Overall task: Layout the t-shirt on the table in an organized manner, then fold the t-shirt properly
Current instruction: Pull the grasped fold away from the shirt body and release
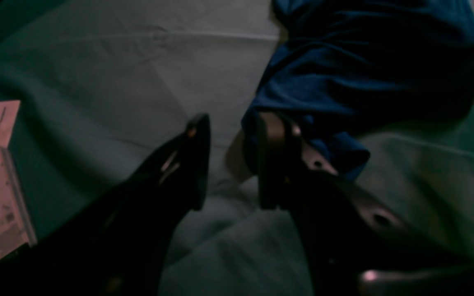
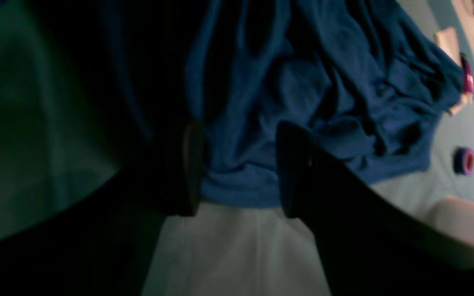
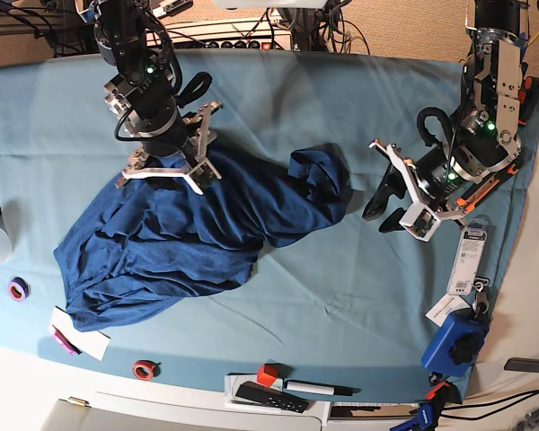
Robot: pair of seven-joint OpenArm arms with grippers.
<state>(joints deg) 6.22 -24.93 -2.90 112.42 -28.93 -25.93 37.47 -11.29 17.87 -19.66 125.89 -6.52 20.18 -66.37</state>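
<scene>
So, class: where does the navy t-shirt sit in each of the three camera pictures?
Left wrist: t-shirt fills the upper right, beside the left gripper.
Right wrist: it spans the upper middle, beyond the right gripper.
Base: it lies left of centre.
Shared landmark: the teal table cloth.

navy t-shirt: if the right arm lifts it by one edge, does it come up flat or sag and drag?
Probably sags: the t-shirt lies crumpled in soft folds, so it looks floppy. It may also drag and bunch the table cloth, which already wrinkles near the left gripper. Likely light, since thin knit folds show between the right gripper jaws.
</scene>
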